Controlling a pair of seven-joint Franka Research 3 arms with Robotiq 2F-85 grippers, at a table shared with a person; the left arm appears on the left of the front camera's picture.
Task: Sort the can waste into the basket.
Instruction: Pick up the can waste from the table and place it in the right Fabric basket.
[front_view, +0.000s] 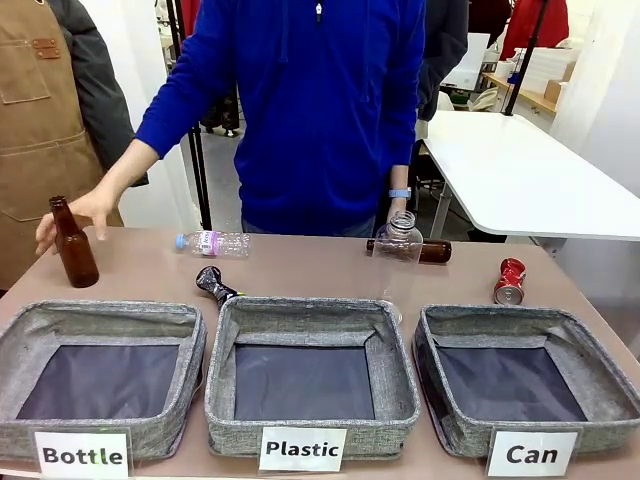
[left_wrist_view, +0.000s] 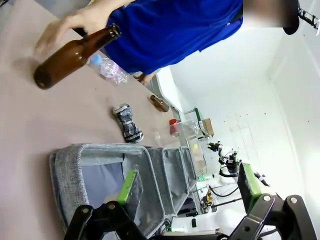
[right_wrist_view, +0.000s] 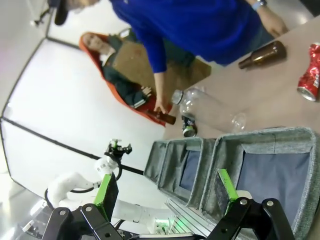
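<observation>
While left tool (left_wrist_view: 190, 183) and right tool (right_wrist_view: 166, 188) gape released, red can (right_wrist_view: 309, 74), dark can (left_wrist_view: 128, 123), both well ahead.

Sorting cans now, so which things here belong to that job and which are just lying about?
Job: crushed red metal can; crushed dark metal can; grey fabric basket labelled Can.
Lying about: two brown glass bottles; two clear plastic bottles; grey Bottle bin; grey Plastic bin.

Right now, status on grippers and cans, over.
Left gripper, right gripper open, empty. Red can on table behind Can basket; dark can at Plastic basket's far left corner. Can basket empty. Person's hand near clear bottle, left of red can.
</observation>
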